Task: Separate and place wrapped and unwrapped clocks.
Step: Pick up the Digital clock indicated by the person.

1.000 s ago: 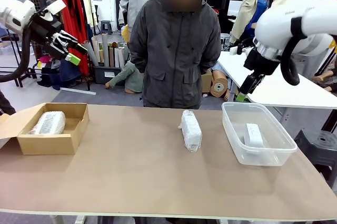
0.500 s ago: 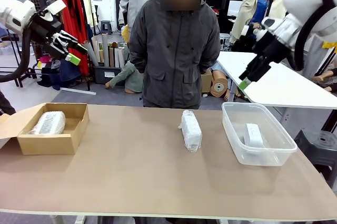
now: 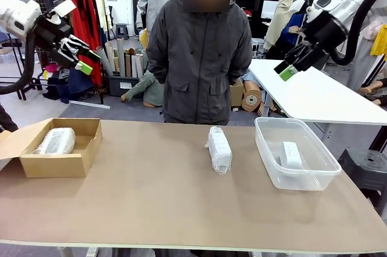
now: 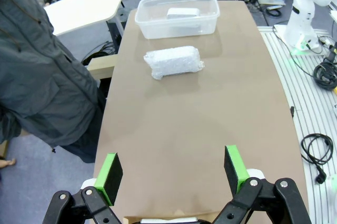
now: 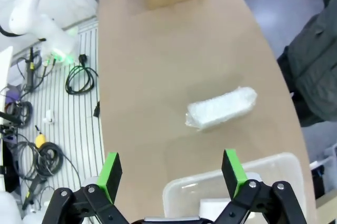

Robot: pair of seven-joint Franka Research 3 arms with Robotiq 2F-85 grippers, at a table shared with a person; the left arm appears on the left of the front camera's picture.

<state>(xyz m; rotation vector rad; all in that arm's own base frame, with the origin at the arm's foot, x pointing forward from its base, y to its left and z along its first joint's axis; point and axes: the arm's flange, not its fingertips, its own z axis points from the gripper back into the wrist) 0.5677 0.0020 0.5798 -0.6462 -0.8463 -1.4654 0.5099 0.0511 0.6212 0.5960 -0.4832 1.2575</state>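
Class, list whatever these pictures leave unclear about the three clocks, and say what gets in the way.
1. Film-wrapped white block in the brown cardboard box: front view, the box's near wall hides its lower side.
2. Second film-wrapped white block, mid-table: every view, crinkly film hides its face.
3. Bare smooth white clock in the clear plastic tub: front view, too small to read; right wrist view, cut by the bottom edge.

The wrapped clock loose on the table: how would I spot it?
Find the brown table before the standing person. Between the cardboard box and the clear tub lies the wrapped clock, a white block in crinkly film. It alone sits on bare tabletop, outside any container.
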